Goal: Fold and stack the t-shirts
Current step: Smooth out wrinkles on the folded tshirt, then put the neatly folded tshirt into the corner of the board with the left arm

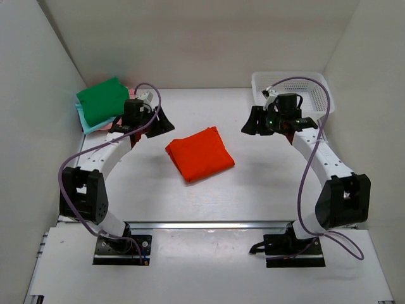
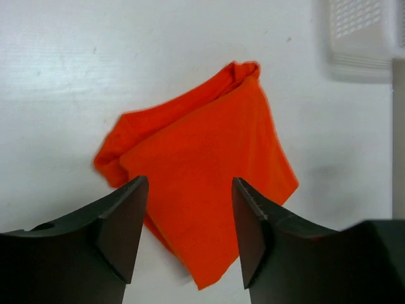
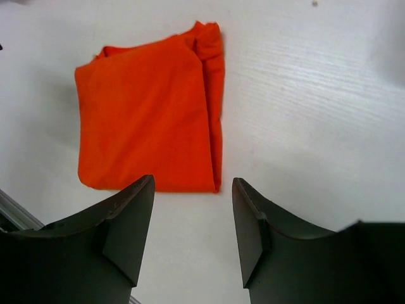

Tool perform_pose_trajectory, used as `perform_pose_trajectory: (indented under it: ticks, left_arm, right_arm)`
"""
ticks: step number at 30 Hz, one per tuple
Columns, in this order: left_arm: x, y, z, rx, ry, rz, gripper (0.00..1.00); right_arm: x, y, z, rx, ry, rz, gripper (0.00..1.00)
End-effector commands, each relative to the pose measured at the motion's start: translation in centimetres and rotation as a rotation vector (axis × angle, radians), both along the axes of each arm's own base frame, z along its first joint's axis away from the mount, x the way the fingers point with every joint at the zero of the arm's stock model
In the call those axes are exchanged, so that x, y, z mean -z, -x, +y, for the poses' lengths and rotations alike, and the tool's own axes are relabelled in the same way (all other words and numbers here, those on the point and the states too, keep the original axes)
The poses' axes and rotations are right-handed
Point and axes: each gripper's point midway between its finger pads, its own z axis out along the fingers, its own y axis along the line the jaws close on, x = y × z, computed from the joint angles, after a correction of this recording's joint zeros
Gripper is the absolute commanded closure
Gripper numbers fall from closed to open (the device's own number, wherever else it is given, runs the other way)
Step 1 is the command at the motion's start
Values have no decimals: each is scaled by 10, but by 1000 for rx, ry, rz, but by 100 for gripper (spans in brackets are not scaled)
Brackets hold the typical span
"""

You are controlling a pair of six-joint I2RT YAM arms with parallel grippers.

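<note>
White surface (image 1: 266, 183) is carrying the folded orange t-shirt (image 1: 199, 154) at its middle, lying between my left fingers (image 2: 120, 221) and right fingers (image 3: 126, 221), both gaping wide and holding nothing, and the green-topped stack (image 1: 103, 100) is sitting beside my left ones, so I am judging left handier.
</note>
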Motion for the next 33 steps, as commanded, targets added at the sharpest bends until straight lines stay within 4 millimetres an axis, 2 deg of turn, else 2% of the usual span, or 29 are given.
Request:
perform_pose_trajectory:
  ticks: [1,2,3,4,6,7,9,10,13,14,15,16,17,18,19,21,23,27,32,33]
  left_arm:
    - [5,24,27,-36,-190,-4,38]
    - [7,28,31,-54,-181,12,38]
    - [8,31,32,-68,-170,22,38]
    - [14,38,31,-71,-164,52,44]
    - [25,52,32,-79,-155,133,59]
    - [28,55,30,-87,-131,168,79]
    - [41,69,33,-107,-65,276,92]
    - [44,74,30,-120,-29,313,92]
    - [50,79,24,-121,-24,330,80]
    - [51,81,21,-114,-55,328,67]
    - [51,79,17,-104,-64,322,48]
    - [55,81,13,-90,-78,331,39]
    - [62,79,12,-91,-90,352,33]
    - [63,83,10,-89,-99,387,31]
    - [77,89,8,-92,-89,461,28]
    - [96,98,4,-96,-74,580,17]
    - [108,104,2,-111,-72,639,12]
    - [120,100,1,-159,-95,655,7]
    - [116,80,-22,-179,-64,644,7]
    - [119,82,-25,-185,-79,661,6]
  right_arm:
    - [-3,16,-9,-2,47,-39,50]
    - [2,22,-7,-9,48,-24,50]
    - [-2,24,-7,-15,44,-40,50]
    - [1,27,-5,-9,33,-33,50]
    - [-1,35,-3,-13,14,-38,50]
    - [-6,36,-1,-14,11,-56,50]
    - [-9,41,-1,-8,-4,-64,50]
    - [-8,43,-7,10,-1,-64,50]
    - [-8,49,-15,36,-29,-69,49]
    - [-6,51,-18,51,-46,-67,50]
    - [-12,55,-18,54,-62,-86,51]
    - [-5,59,-20,65,-65,-67,51]
    - [-9,61,-20,63,-71,-82,51]
    - [-8,65,-19,57,-69,-83,51]
    - [-6,66,-19,52,-64,-84,51]
    - [-7,69,-23,54,-58,-80,51]
    - [-6,70,-28,65,-56,-77,50]
    - [-10,75,-37,84,-77,-97,50]
    - [-4,84,-35,67,-76,-77,51]
    - [-2,84,-35,66,-73,-68,51]
